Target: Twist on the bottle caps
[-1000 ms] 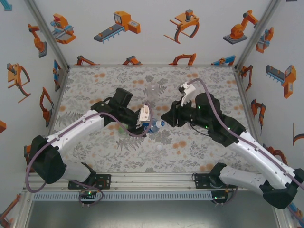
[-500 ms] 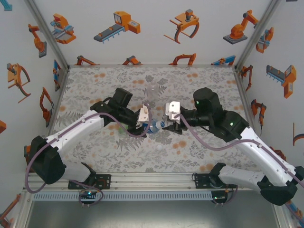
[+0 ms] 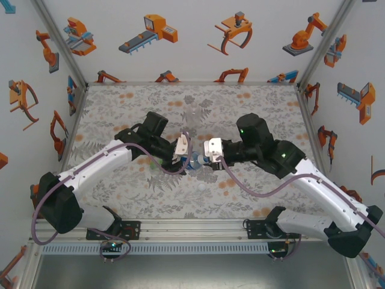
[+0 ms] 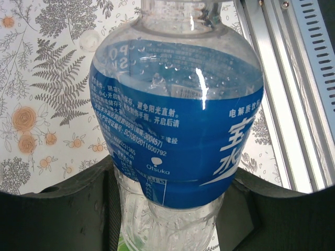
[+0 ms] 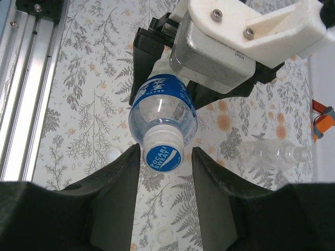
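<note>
While pinching clear blue-labelled plastic bottle (image 5: 162,107) by its belly in left claw (image 3: 184,152) above floral desk (image 3: 120,120), judged light, thin-walled, easily dented; take small white round plastic cap (image 5: 163,152) on its neck by the rim, right claw (image 5: 166,157) straddling it, slightly spread, not yet gripping.

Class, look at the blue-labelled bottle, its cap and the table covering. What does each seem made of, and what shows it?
Blue-labelled bottle: likely clear glossy plastic; bright highlights, and droplets show through its wall. Cap: opaque smooth plastic, it seems; white side, blue printed top. Table covering: probably matte printed cloth or sheet; flat floral pattern, no glare.
</note>
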Robot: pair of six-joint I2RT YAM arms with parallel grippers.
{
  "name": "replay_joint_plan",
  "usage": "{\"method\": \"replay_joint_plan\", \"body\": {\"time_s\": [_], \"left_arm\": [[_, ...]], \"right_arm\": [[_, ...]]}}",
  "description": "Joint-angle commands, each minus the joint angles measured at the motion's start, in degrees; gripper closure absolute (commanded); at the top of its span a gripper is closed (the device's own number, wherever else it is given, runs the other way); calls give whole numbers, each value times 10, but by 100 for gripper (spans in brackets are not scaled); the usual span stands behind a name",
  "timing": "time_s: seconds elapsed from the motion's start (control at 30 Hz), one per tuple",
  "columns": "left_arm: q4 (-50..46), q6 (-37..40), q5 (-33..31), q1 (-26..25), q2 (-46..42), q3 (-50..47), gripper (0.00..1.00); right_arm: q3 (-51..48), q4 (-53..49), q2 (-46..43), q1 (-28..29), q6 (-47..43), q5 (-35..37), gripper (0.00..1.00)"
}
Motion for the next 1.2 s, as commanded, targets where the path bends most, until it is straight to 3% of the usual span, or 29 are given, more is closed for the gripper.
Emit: {"method": "replay_joint_plan", "body": {"time_s": [0.0, 0.17, 0.33, 0.43, 0.73, 0.9, 0.97, 1.17], "left_arm": [[-15, 15, 25, -2, -15, 13, 97], [-17, 16, 25, -3, -14, 14, 97], [-17, 17, 25, -2, -13, 14, 97], [-17, 16, 23, -2, -13, 14, 97], [-17, 9, 18, -2, -8, 20, 96], [-17, -4, -1, -3, 0, 25, 96], [-17, -8, -3, -2, 1, 29, 96], [-17, -8, 0, -3, 0, 29, 95]], "right_arm": [[-3, 18, 7, -1, -15, -28, 60], [-10, 16, 10, -1, -15, -22, 66], [-26, 39, 2, -1, 55, -6, 87], [-46, 85, -7, -1, 183, 26, 100], [-133, 187, -36, -1, 805, 191, 100], [-123, 89, -40, -1, 1083, 269, 100], [-124, 82, -42, -1, 1128, 273, 100], [-112, 92, -24, -1, 1117, 270, 100]]}}
